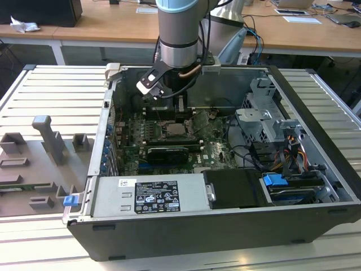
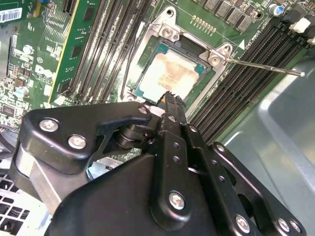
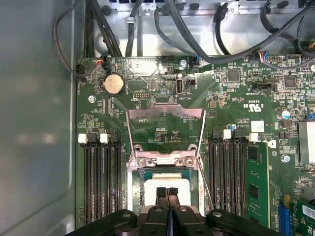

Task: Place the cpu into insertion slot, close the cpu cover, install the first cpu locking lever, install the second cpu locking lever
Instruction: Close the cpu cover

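The cpu point(image 3: 167, 183), pale silvery-beige on top, lies flat in the insertion slot point(image 3: 132, 178) on the green board; it is also seen in the second wrist view point(image 2: 172, 73). The cpu cover point(image 3: 165, 114), a silvery frame with a cut-out centre, stands raised at its hinge beyond the socket. My gripper point(image 3: 167, 192) is shut with nothing between its fingers, its tips right over the cpu's near edge point(image 2: 170, 97). A thin locking lever point(image 2: 266, 66) sticks out sideways from the socket. In the exterior view the gripper point(image 1: 179, 107) hangs over the socket point(image 1: 176, 129).
Long black memory slots point(image 3: 101, 182) flank the socket on both sides. Black cables point(image 3: 197, 44) run along the case's back wall. A black card point(image 1: 167, 153), the power supply point(image 1: 149, 195) and the drive cage point(image 1: 265, 121) crowd the case around the board.
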### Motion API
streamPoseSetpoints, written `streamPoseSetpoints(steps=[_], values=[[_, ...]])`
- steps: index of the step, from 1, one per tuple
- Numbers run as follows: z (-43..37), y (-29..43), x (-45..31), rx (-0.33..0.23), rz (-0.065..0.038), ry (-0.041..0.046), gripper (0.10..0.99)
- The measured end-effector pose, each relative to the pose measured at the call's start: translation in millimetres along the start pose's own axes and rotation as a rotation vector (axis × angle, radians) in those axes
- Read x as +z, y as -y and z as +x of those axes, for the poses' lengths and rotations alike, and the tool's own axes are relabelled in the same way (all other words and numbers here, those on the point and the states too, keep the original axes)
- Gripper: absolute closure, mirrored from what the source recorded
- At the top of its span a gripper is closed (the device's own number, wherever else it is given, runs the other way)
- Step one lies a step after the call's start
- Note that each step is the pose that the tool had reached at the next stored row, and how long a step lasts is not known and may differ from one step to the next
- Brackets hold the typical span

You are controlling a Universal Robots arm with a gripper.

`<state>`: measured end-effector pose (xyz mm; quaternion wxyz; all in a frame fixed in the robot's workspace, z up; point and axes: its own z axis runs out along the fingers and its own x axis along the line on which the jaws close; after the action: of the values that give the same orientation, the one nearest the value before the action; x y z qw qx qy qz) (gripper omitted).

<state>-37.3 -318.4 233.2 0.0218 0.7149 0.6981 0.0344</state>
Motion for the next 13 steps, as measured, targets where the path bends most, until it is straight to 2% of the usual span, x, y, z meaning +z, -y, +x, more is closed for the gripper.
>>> streamPoseSetpoints(steps=[6,13], values=[[0.5,-0.3,-4.0,0.000,0.000,0.0009,0.980],[0.7,-1.0,-12.7,0.000,0.000,0.0009,0.980]])
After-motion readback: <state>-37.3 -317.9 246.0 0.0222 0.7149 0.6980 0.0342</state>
